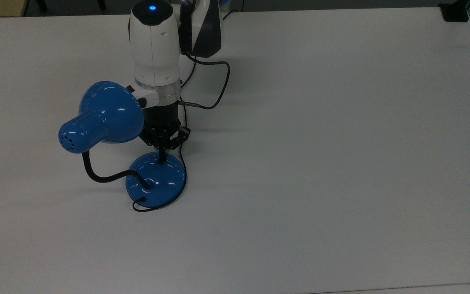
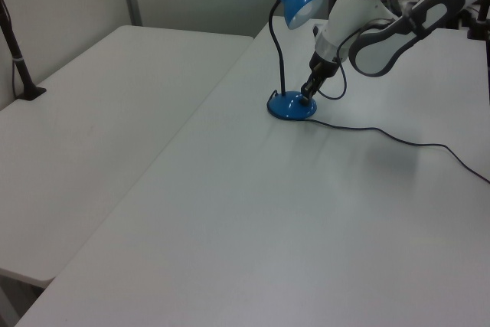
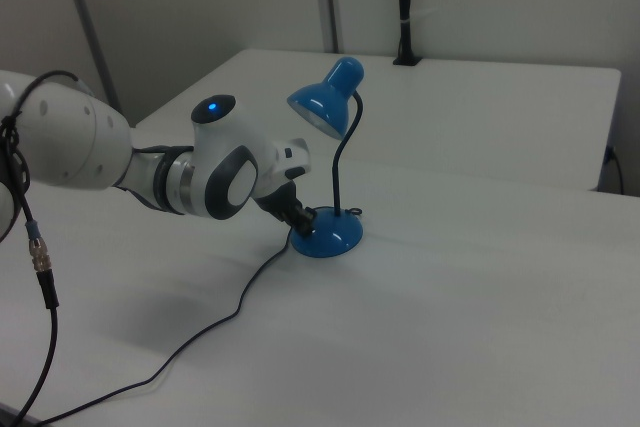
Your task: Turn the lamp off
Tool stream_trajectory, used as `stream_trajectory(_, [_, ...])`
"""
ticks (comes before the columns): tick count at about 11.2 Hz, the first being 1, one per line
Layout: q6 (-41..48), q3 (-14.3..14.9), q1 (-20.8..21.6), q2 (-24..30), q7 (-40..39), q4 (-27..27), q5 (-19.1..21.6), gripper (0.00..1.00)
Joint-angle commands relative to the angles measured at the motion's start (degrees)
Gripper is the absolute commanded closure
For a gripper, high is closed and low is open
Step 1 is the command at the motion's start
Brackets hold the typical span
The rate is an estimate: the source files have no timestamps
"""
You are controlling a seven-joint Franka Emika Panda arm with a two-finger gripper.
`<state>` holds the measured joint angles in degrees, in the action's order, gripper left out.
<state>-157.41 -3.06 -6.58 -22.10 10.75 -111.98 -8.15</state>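
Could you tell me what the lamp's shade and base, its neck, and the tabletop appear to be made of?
The lamp's shade and base look like glossy blue painted metal or hard plastic: sharp highlights dot both. The neck is matte black and bent in a curve, probably a flexible gooseneck. The table looks like smooth white laminate with a soft sheen.

Surface (image 1: pixel 341 163): white, matte, seam to second white surface (image 2: pixel 92 135) at left view's left. Lamp (image 1: pixel 156 181) base sits flat on surface, toward top view's left. Thin black cord (image 2: pixel 398 139) trails from base across surface toward left view's right edge. Black clamp post (image 2: pixel 19 67) at second surface's far edge.
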Motion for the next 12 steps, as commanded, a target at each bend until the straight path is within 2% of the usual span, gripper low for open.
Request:
stream_trajectory(1, [1.82, -0.1, -0.01, -0.76, 0.68, -1.31, -1.34, 1.0])
stream_trajectory(3, [6.83, -0.36, -0.01, 0.99, 0.76, -1.05, -1.25, 1.0])
stream_trajectory(5, [15.86, -0.71, 0.69, 5.38, 0.85, -0.7, -1.16, 1.0])
stream_trajectory(8, [27.21, -0.72, 5.34, 10.39, 0.85, -0.08, -1.08, 0.97])
stream_trajectory(11, [39.61, -0.72, 7.81, 14.0, 0.94, 4.83, -0.46, 0.85])
stream_trajectory(12, [42.07, -0.8, 8.07, 15.14, 0.94, 6.32, -0.37, 0.74])
